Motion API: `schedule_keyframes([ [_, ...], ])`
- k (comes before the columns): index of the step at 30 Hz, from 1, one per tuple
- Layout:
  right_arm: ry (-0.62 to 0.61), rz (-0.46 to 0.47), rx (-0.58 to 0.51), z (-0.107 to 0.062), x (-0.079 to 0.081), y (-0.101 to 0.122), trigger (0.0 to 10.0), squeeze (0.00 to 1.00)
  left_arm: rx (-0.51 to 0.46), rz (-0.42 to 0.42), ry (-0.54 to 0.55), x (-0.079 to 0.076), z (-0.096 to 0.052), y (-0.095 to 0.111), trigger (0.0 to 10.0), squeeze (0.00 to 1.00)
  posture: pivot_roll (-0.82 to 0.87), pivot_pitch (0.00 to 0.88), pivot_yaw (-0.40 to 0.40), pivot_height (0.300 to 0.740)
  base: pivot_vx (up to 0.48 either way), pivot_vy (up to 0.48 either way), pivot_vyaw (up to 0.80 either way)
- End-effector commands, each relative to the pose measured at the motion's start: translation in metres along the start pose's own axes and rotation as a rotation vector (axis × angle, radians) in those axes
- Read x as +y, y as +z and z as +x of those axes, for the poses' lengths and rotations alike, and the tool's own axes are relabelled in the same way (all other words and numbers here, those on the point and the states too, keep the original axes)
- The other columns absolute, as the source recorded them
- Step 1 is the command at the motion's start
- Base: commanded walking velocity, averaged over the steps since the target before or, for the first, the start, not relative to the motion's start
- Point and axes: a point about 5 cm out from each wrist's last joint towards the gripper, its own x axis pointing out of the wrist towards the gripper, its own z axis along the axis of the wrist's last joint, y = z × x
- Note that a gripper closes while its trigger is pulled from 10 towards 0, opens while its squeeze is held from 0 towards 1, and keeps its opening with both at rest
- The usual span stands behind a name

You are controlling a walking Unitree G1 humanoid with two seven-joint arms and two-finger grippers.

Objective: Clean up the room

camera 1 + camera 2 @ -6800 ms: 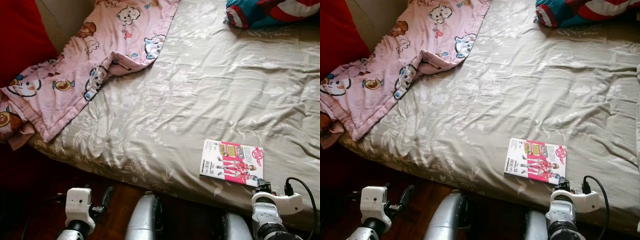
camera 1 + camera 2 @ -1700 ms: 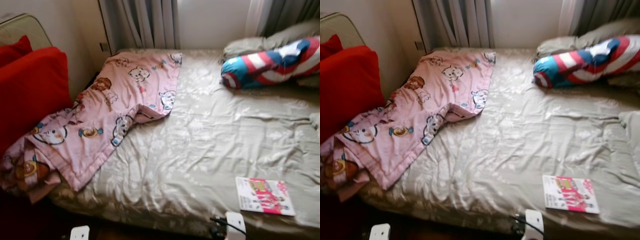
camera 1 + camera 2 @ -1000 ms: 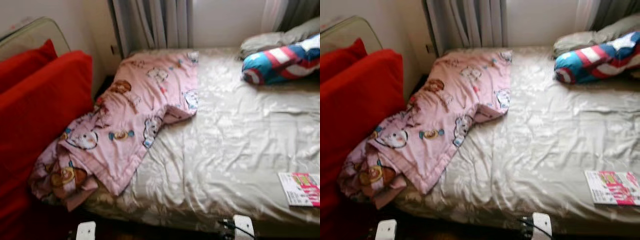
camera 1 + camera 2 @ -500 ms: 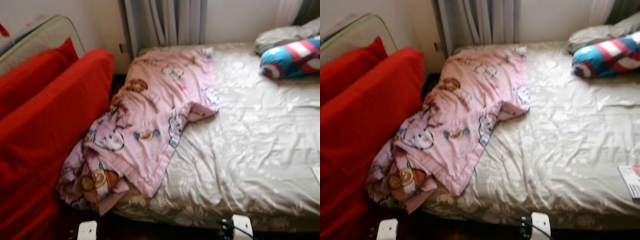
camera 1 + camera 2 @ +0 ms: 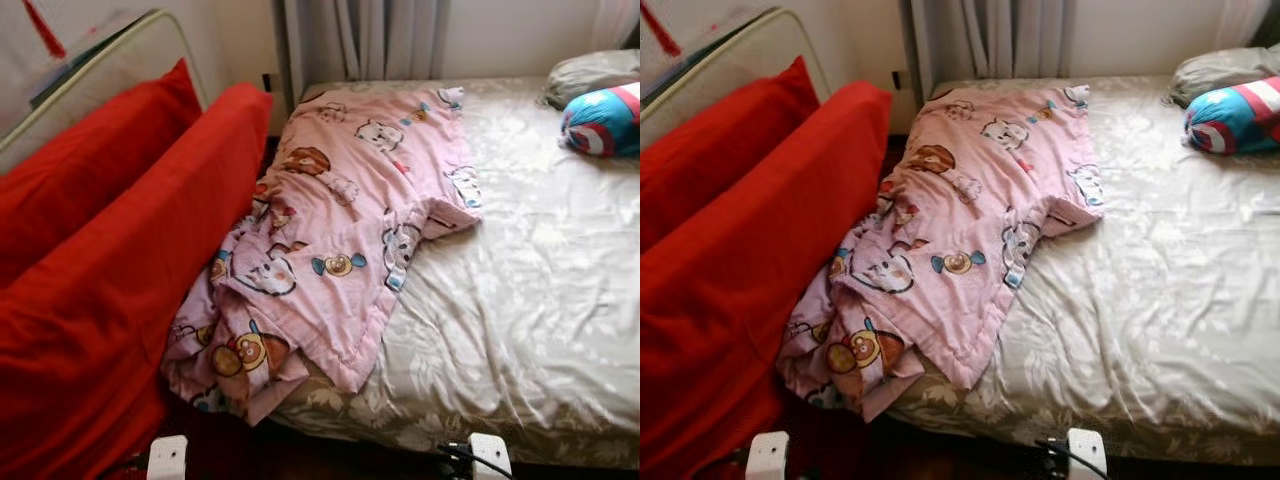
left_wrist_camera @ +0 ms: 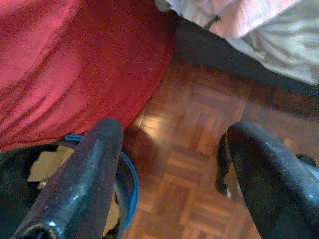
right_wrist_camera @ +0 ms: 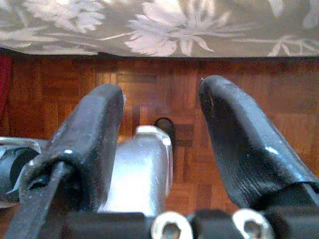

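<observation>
A pink cartoon-print blanket (image 5: 345, 235) lies crumpled over the bed's left corner, its lower end hanging off the edge toward the floor. The bed (image 5: 530, 300) has a grey-beige flowered sheet. Both arms hang low in front of the bed, with their white wrist tops (image 5: 167, 458) (image 5: 490, 455) at the picture's lower edge. My left gripper (image 6: 172, 134) is open above the parquet floor, nothing between its fingers. My right gripper (image 7: 162, 94) is open too, above the floor by the sheet's hanging edge (image 7: 164, 25).
Big red cushions (image 5: 110, 270) lean against an upright mattress on the left, close to the bed. A blue, red and white bolster (image 5: 603, 118) and a grey pillow (image 5: 590, 72) lie at the bed's far right. A dark bin with a blue rim (image 6: 128, 184) holds paper scraps by the red fabric.
The camera has swung left: the red cushions take up more of the picture, the bolster has slid to the right edge and the pink magazine has left the picture. The blanket lies as before.
</observation>
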Motion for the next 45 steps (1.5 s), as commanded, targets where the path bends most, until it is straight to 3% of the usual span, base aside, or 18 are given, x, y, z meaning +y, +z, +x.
schedule_keyframes([
  [1,0.013,-0.006,0.003,0.001,0.007,0.000,10.0,0.00,0.036,-0.004,0.015,0.005,-0.004,-0.012,10.0,0.00,-0.01,0.079,0.082,0.740,0.000,0.000,0.80],
  [22,0.040,-0.014,-0.018,0.003,0.015,0.004,10.0,0.00,0.025,-0.010,-0.007,0.000,-0.004,-0.012,10.0,0.00,-0.03,0.042,0.077,0.740,0.000,0.000,0.77],
  [34,-0.002,-0.037,-0.042,0.002,-0.006,0.017,10.0,0.00,0.063,-0.050,-0.024,-0.012,-0.009,-0.031,10.0,0.00,-0.05,0.045,0.004,0.740,0.000,0.000,0.00],
  [45,0.008,-0.061,-0.061,0.003,-0.010,0.027,10.0,0.00,0.044,-0.084,-0.009,-0.009,-0.007,-0.026,10.0,0.00,-0.05,0.063,-0.019,0.740,0.000,0.000,0.00],
])
